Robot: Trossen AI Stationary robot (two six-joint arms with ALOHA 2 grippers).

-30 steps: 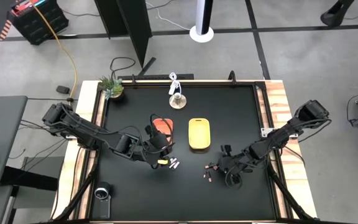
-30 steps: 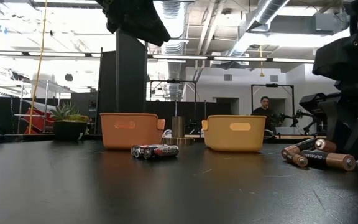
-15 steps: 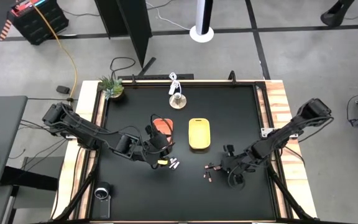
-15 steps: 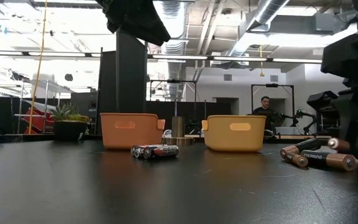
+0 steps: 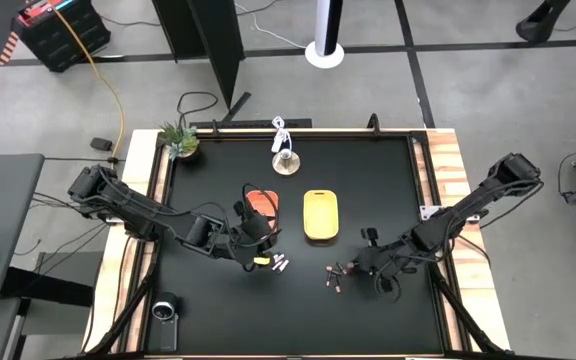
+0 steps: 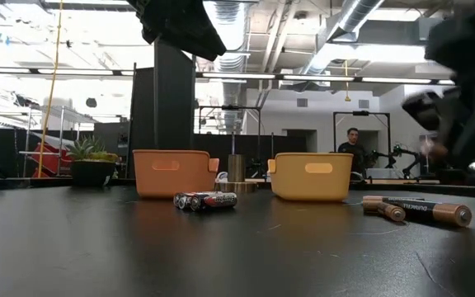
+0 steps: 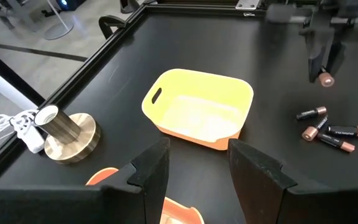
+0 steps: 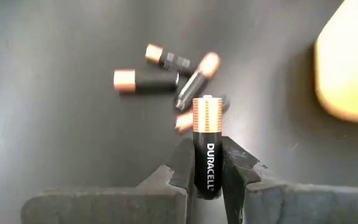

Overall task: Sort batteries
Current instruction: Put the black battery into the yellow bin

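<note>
Right tool now raised, copper-topped battery pinched upright.

Even overhead light, soft shadows; ceiling lamps glare in low view; right arm motion-blurred there

We see bare tabletop from twelve to three o'clock; yellow tray and orange tray block the centre.
</note>
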